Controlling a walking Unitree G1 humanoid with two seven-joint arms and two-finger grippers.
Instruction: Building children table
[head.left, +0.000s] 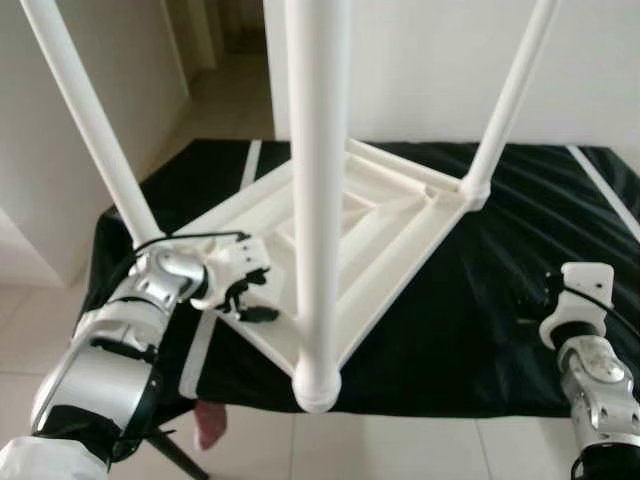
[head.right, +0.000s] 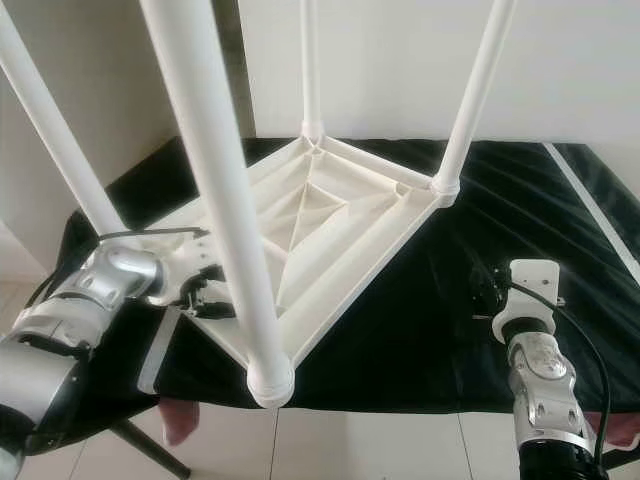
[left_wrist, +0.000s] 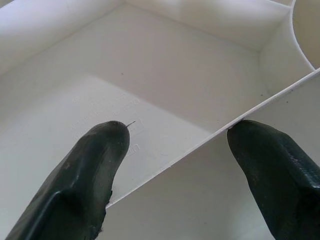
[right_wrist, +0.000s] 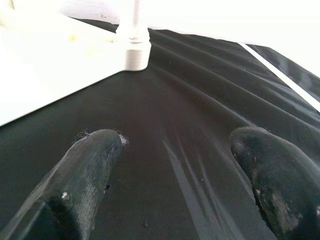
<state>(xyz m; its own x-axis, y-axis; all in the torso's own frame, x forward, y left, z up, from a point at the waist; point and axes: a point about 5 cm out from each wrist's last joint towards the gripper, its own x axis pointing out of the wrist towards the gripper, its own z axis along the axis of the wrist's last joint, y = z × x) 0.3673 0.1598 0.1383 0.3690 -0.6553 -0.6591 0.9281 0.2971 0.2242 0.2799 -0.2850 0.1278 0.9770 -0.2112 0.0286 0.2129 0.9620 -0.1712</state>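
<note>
Nearest, item 1: child's table (head.left: 380, 225), white plastic, lay upside down on a black cloth (head.right: 430, 330) w/ white stripes, which covered a work surface; four white legs stood upward. Near corner leg (head.left: 318, 200) rose closest to the head camera, its socket at the cloth's front edge. Item 2: left gripper (head.left: 240, 290), at the table's left rim, reached into the ribbed underside; fingers (left_wrist: 95, 165) apart, straddling a thin white rib w/o squeezing it, one tip on either side, per left wrist view. Item 3: right gripper (right_wrist: 175, 150), low over bare black cloth on the robot's right, well apart from the table; fingers spread, holding nothing, a leg socket ahead of it in right wrist view. Farther: left leg (head.left: 85, 120) and right leg (head.right: 475, 95) at the side corners, far leg (head.right: 311, 65) at the back corner. Beyond: white wall (head.right: 400, 60), pale tiled floor (head.left: 230, 100).
</note>
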